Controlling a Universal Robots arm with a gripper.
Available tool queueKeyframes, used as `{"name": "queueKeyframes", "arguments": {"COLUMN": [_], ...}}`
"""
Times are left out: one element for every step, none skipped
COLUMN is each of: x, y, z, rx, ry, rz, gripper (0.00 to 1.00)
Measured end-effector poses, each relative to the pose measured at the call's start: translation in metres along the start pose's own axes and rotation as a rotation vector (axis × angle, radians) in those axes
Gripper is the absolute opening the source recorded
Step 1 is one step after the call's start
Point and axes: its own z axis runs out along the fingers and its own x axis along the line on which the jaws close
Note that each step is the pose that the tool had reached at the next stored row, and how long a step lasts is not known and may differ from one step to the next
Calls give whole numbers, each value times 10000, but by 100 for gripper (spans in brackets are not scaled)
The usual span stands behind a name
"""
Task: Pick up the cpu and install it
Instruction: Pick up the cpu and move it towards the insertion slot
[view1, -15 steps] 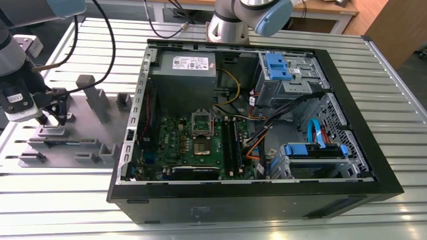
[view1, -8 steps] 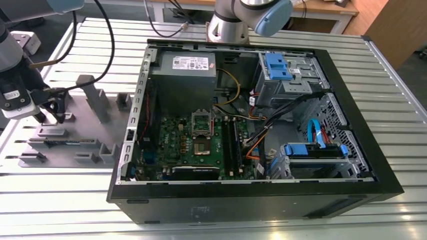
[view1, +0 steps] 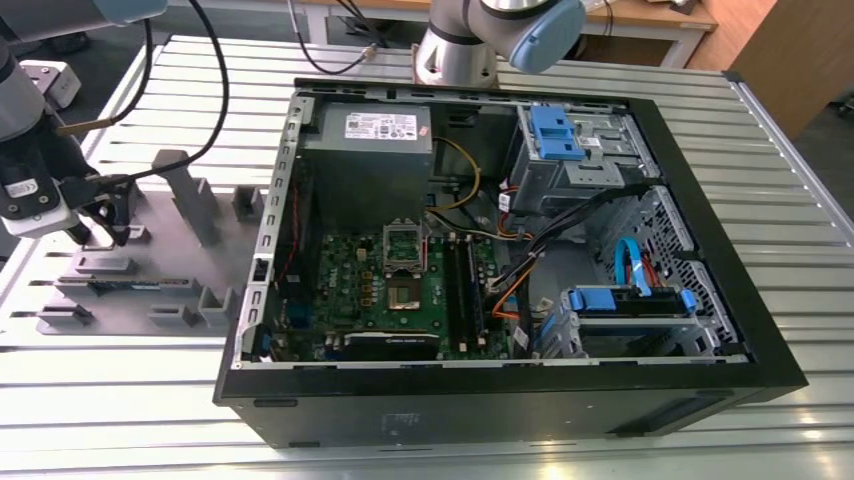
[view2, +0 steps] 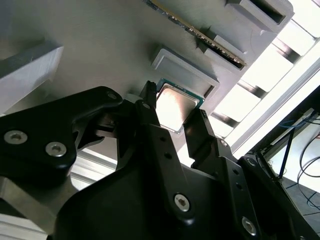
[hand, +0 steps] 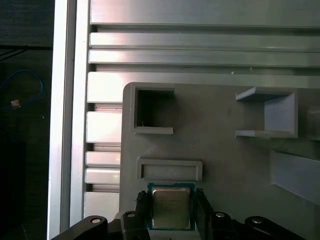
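Grey plastic forms the holder plate (view1: 163, 252) at the exterior view's left, where the gripper (view1: 107, 238) hangs low over it. In the first wrist view its black fingers (hand: 142, 207) pinch the cpu (hand: 171, 207) by two opposite edges, just beside a raised rectangular frame (hand: 170, 170) on that plate. Toward the exterior view's right lies the open PC case (view1: 507, 410), its green motherboard (view1: 358, 290) exposed.

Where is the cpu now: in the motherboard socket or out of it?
Out. The cpu lies flat on the grey holder plate, outside the PC case.
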Motion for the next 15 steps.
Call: {"name": "queueKeyframes", "arguments": {"x": [0, 0, 0, 0, 0, 0, 0, 0, 0, -1, -1, -1, -1, -1, -1], "y": [0, 0, 0, 0, 0, -1, -1, -2, -3, -4, -5, -6, -7, -7, -8], "z": [0, -1, -1, -1, 0, 6, 12, 20, 29, 39, 50, 59, 68, 77, 86], "rx": [0, 0, 0, 0, 2, 1, 1, 1, 0, 0, 0, 0, 0, 0, 0], "ry": [1, 1, 1, 1, 4, 2, 2, 1, 0, 0, 0, 0, 1, 0, 1], "rz": [0, 0, 0, 0, 0, 0, 0, 1, 1, 0, 0, 0, 0, 1, 0], "gripper": [47, 47, 47, 47, 47, 47, 47, 47, 47, 47, 47, 47, 47, 47, 47]}}
